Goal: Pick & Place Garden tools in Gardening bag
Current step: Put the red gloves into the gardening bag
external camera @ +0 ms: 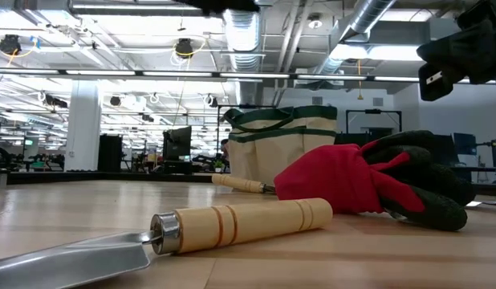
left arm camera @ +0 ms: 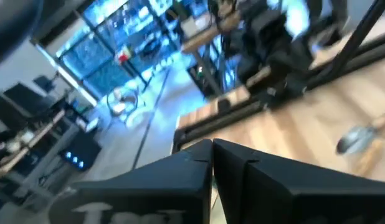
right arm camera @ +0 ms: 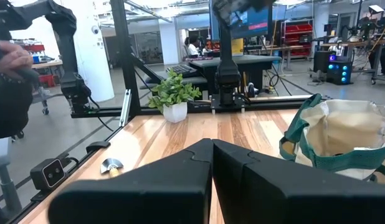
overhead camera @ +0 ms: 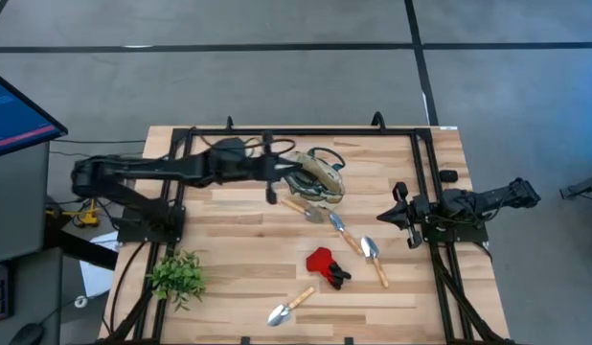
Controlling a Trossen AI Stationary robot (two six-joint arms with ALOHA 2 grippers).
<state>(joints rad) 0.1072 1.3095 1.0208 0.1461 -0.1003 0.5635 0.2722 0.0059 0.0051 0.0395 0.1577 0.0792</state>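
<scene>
Raised beside the gardening bag (overhead camera: 315,178) with fingers pressed together on nothing, the left gripper (overhead camera: 272,182) is evidently moving away, back to its resting spot on the left; the right gripper (overhead camera: 403,218) is waiting closed.

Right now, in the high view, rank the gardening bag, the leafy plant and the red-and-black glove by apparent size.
1. gardening bag
2. leafy plant, close to the bag; unsure
3. red-and-black glove
</scene>
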